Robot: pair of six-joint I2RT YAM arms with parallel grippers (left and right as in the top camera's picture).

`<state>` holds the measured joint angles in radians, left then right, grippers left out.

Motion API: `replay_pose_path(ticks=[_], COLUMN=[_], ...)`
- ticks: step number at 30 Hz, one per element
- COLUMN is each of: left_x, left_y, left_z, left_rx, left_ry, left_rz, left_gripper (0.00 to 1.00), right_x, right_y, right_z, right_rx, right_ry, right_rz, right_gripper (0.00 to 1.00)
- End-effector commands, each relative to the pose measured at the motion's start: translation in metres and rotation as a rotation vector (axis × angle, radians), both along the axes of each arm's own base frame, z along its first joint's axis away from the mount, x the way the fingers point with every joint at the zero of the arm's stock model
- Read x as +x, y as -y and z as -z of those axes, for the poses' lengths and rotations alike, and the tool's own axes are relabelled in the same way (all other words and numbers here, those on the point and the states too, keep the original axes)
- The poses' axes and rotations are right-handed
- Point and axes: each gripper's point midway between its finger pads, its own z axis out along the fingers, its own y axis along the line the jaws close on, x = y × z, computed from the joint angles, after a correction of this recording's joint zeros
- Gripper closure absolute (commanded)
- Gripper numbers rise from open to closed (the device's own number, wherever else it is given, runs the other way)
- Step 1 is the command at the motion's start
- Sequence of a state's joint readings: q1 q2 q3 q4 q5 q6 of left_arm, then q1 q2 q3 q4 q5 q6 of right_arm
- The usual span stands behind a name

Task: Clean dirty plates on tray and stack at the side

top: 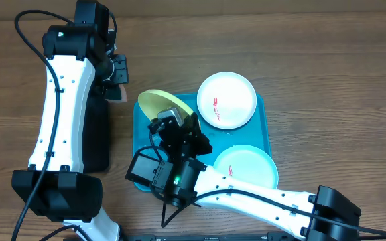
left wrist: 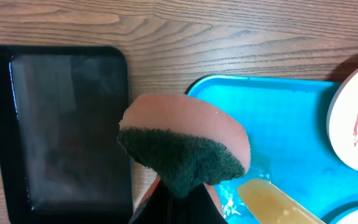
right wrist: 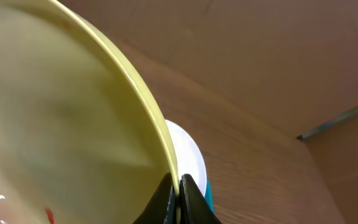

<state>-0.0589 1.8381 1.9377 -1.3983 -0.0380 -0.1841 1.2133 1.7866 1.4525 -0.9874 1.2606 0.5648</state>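
Sponge (left wrist: 185, 143) and yellow plate (right wrist: 61, 112) gripped; nothing stacked yet.
Our left fingers (left wrist: 166, 210) clamp the sponge, right fingers (right wrist: 163, 200) pinch the tilted plate's rim over the tray (top: 143, 144); two smeared white plates (top: 226, 100) lie there uncleaned.

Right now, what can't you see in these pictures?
- Overhead: the right arm covers part of the yellow plate.
- Overhead: the left arm hides most of the black tray.
- Left wrist: the sponge hides most of the left fingers; the picture edge cuts off a white plate.
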Motion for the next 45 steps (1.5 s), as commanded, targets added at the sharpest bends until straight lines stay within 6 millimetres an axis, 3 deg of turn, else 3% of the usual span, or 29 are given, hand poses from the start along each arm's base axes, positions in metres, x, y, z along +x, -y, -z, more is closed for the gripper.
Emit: replay_pose_path(ticks=[1,4,12,16,20,24,30,34,39,45], left_x=[0.003,0.003,0.003,0.003,0.003,0.004,0.004,0.004,0.006,0.006], left_y=[0.003,0.003,0.003,0.003,0.003,0.003,0.003,0.004,0.005,0.009], left_z=[-0.009,-0.008,-0.009,-0.008,-0.009,-0.009,-0.009,-0.009,-0.009,-0.010], left_rx=[-0.019,-0.018,-0.019,-0.018,-0.018,-0.019,-0.023,-0.023,-0.034,-0.052], left_ry=[0.030,0.029,0.030,0.029,0.029,0.033,0.033,0.034,0.040,0.042], left_rz=[-0.010,-0.010,-0.010,-0.010,-0.010,-0.010,-0.009,-0.009,-0.005,0.000], left_gripper=[0.96,0.96,0.96,0.96,0.96,0.96,0.96,0.96,0.96,0.96], right_x=[0.003,0.007,0.011,0.006,-0.004,-0.015,-0.026,-0.009,0.016,0.031], right_y=[-0.001,-0.003,-0.013,-0.021,-0.014,-0.015,-0.014,-0.021,-0.041,-0.045], right_z=[-0.018,0.004,0.088,0.124,0.154,0.165,0.167,0.164,0.164,0.191], right_rx=[0.087,0.210,0.547,0.675,0.723,0.718,0.669,0.617,0.487,0.400], right_ry=[0.021,-0.090,-0.628,-0.849,-0.977,-1.050,-1.098,-1.070,-0.997,-0.971], right_rz=[0.013,0.030,0.077,0.089,0.175,0.189,0.159,-0.013,-0.302,-0.364], right_gripper=[0.96,0.96,0.96,0.96,0.94,0.92,0.59,0.48,0.48,0.48])
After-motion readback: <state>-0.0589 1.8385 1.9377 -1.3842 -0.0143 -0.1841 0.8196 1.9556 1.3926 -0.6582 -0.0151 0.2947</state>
